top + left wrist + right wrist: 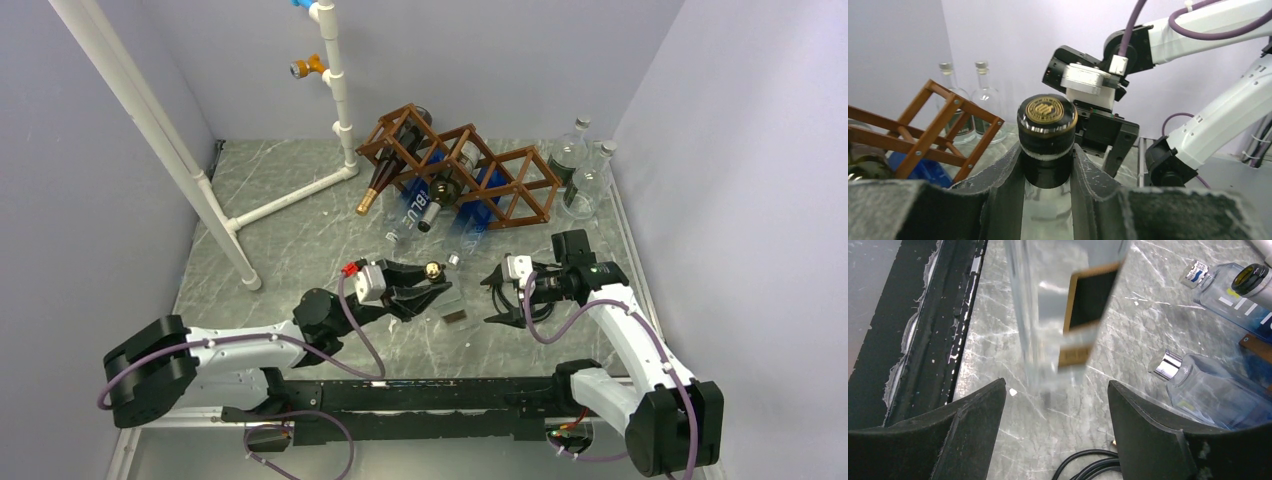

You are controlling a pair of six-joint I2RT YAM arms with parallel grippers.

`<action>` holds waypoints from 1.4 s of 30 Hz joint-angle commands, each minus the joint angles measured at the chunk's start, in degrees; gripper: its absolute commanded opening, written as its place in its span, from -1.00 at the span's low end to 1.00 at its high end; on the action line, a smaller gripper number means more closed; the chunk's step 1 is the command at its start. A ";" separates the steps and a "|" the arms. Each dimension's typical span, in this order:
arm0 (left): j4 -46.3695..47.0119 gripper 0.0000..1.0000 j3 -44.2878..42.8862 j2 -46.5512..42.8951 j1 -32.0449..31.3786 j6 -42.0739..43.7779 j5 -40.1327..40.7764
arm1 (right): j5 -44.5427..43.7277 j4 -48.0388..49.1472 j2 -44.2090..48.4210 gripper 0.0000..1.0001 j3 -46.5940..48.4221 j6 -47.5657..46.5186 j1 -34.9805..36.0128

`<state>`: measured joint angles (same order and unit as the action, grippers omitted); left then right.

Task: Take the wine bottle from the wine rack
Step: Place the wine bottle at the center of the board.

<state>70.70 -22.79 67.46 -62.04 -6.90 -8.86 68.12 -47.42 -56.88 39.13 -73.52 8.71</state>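
Left hand (428, 285) clenched around the neck of a clear glass bottle with black gold-crested cap (1047, 125), gripping just under the cap. Bottle upright over the grey marbled bench (300, 230), near the arm bases and well apart from the brown wooden lattice wine rack (933, 131). Base contact with bench: cannot tell. Right hand (503, 297) released, fingers spread, just beside the bottle's lower body, not touching.

The left arm (240, 350) and the right arm (640, 340) are built of white links and black joints. Above the black base rail (430, 395), a purple cable (1133, 21) is looped along each. Thick, scuffed black fingers (963, 440) are fitted to the right gripper (492, 300).
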 commanded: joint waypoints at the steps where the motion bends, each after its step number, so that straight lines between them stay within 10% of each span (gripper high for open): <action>1: 7.15 -1.00 -1.47 -6.35 0.28 2.03 3.15 | 2.46 -1.47 1.07 0.55 1.35 -2.07 -0.10; 14: -12.05 -1.00 -2.89 -16.99 0.31 6.10 6.20 | 1.81 -1.27 1.51 0.57 1.56 -1.99 -0.38; 42: 3.00 -1.00 0.15 -5.27 1.35 -0.86 7.43 | 0.44 -0.31 1.69 0.61 1.47 -0.68 -0.89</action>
<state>58.65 -21.34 62.19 -61.21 -5.28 -1.23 67.48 -48.12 -56.16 39.16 -73.84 8.05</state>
